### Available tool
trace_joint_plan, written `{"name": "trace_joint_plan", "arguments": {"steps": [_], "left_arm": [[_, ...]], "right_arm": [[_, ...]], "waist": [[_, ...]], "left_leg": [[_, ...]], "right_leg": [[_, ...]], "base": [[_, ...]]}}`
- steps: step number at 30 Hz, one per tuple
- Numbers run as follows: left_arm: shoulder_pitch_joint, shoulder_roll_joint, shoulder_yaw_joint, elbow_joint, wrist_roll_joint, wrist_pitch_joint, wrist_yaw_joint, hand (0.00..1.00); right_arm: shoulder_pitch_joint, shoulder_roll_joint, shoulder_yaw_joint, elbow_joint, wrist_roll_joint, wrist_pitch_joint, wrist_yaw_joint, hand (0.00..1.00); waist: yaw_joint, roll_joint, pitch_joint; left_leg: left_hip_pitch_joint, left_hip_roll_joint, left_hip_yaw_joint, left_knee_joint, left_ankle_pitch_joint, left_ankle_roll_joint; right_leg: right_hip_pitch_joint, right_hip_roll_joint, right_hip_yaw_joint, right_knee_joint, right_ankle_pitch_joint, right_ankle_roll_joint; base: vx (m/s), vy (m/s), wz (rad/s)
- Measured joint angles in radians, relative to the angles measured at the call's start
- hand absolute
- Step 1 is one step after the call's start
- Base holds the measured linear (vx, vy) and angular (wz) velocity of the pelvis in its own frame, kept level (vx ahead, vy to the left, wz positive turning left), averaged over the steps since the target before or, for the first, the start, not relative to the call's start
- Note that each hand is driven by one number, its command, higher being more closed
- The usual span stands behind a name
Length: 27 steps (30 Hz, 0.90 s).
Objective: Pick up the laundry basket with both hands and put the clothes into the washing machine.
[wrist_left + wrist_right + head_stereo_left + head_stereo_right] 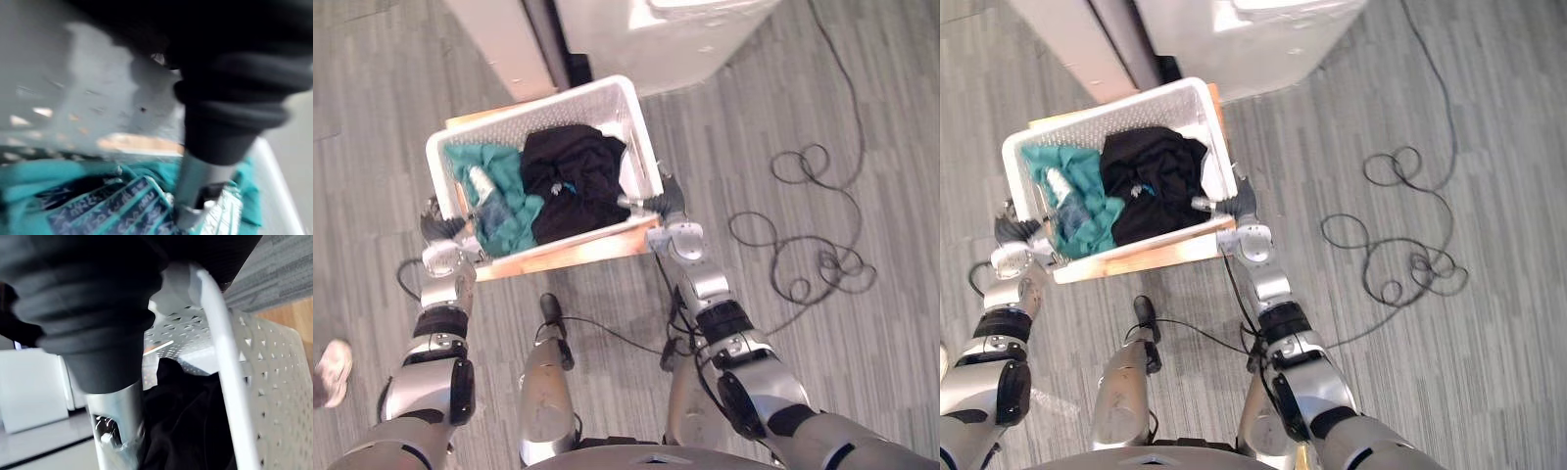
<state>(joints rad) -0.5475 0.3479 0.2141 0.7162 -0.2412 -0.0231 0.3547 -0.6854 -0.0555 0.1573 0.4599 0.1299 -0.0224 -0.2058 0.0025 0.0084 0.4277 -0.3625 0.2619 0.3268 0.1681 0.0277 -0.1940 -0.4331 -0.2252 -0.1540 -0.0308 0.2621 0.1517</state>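
A white perforated laundry basket (pixel 641 127) stands on a low wooden board (pixel 568 257). It holds a teal patterned garment (pixel 504 196) on the left and a black garment (pixel 573 181) on the right. My left hand (pixel 440 230) is open at the basket's near left corner, and its thumb (pixel 195 191) reaches inside over the teal cloth (pixel 98 205). My right hand (pixel 668 204) is open around the near right corner. Its thumb (pixel 117 431) is hooked inside the white rim (pixel 225 357) beside the black cloth (pixel 190 421). The white washing machine (pixel 675 29) stands just beyond the basket.
A beige cabinet (pixel 504 44) stands left of the washing machine with a dark gap between them. A person's shoe (pixel 331 370) shows at the left edge of the grey plank floor.
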Motion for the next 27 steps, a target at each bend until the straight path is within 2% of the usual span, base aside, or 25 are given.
{"name": "trace_joint_plan", "arguments": {"steps": [1,4,11,13,14,16,20,22,27], "left_arm": [[0.016,-0.012,0.003,0.007,0.008,-0.024,0.002,0.00],[0.053,-0.033,0.026,0.050,0.010,-0.057,-0.010,0.00],[0.055,-0.029,0.022,0.086,0.030,-0.061,-0.012,0.00],[0.094,-0.025,0.019,-0.006,0.026,-0.028,-0.019,0.00],[0.132,-0.030,0.009,-0.067,0.012,-0.027,-0.036,0.00],[0.126,-0.011,-0.003,-0.026,0.009,-0.029,-0.037,0.00],[0.047,0.074,0.005,0.014,-0.034,0.010,-0.101,0.00],[0.023,0.099,0.001,0.000,-0.063,0.001,-0.113,0.00],[-0.031,0.108,-0.001,0.006,-0.058,0.009,-0.071,0.00]], "right_arm": [[-0.002,-0.006,0.002,-0.014,-0.001,-0.002,-0.001,0.00],[0.002,-0.019,0.037,-0.013,-0.001,-0.001,-0.006,0.00],[-0.010,-0.035,0.078,-0.012,-0.004,0.000,-0.026,0.00],[-0.016,-0.036,0.088,-0.013,-0.012,0.002,-0.026,0.00],[-0.017,-0.036,0.100,-0.022,-0.018,0.001,-0.033,0.00],[-0.013,-0.046,0.103,-0.019,-0.024,0.000,-0.034,0.00],[-0.012,-0.052,0.153,-0.016,-0.057,0.006,-0.014,0.00],[-0.012,-0.050,0.152,-0.016,-0.058,0.005,-0.010,0.00],[-0.015,-0.051,0.150,-0.007,-0.058,0.008,0.007,0.00]], "waist": [[-0.002,-0.003,0.002],[0.004,-0.003,0.001],[0.022,-0.003,0.001],[0.018,-0.003,0.001],[0.012,-0.003,0.001],[0.026,-0.002,0.001],[0.024,-0.003,0.000],[0.023,-0.003,0.000],[0.021,-0.003,0.000]], "left_leg": [[-0.001,0.003,0.004,0.000,-0.001,0.000],[0.017,0.009,0.014,-0.002,-0.002,0.000],[0.013,0.011,0.014,-0.001,-0.002,0.000],[0.016,0.012,0.006,0.001,-0.002,0.000],[0.008,0.013,0.000,0.002,-0.002,-0.001],[0.008,0.013,0.001,0.003,-0.002,-0.001],[0.005,0.014,0.001,0.004,0.000,-0.002],[-0.001,0.014,0.001,0.005,0.000,-0.002],[-0.012,0.013,0.009,0.004,0.004,-0.005]], "right_leg": [[-0.008,0.004,0.007,0.000,0.002,-0.002],[-0.010,0.013,0.015,0.000,0.003,-0.003],[-0.004,0.013,0.015,0.000,0.003,-0.003],[-0.002,0.014,0.009,0.000,0.003,-0.003],[-0.002,0.014,0.002,-0.002,0.003,-0.003],[-0.002,0.014,0.003,-0.003,0.003,-0.003],[-0.003,0.014,0.003,-0.004,0.006,-0.006],[-0.008,0.014,0.003,-0.008,0.008,-0.008],[-0.025,0.015,0.012,-0.013,0.017,-0.014]], "base": [[-0.02,-0.001,-0.19],[0.01,-0.004,-0.13],[-0.02,0.007,0.00],[-0.03,0.016,0.08],[0.00,0.016,0.12],[0.00,0.009,0.03],[0.00,0.000,0.00],[-0.03,0.018,0.01],[-0.01,0.011,-0.04]]}}
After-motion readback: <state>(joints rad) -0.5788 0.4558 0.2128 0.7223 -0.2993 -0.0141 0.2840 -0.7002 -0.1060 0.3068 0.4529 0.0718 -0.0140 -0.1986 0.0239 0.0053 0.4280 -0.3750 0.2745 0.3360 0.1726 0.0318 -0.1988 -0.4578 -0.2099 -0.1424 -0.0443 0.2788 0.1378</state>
